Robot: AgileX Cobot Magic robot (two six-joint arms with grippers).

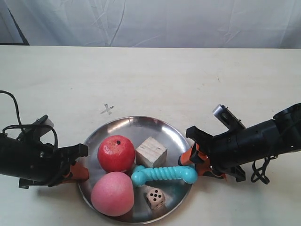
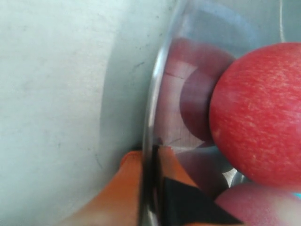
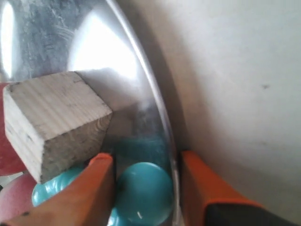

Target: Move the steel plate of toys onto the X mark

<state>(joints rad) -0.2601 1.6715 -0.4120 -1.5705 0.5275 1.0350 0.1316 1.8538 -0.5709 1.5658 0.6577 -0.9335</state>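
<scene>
The steel plate lies near the table's front and holds a red apple, a pink peach, a wooden cube, a turquoise bone and a die. The X mark is just beyond the plate's far-left rim. My left gripper is shut on the plate's rim beside the apple. My right gripper straddles the opposite rim, open, with the bone's end between its fingers, next to the cube.
Pale beige table stretches beyond the plate to a white backdrop. The left arm and right arm lie low on either side of the plate, with cables trailing near each.
</scene>
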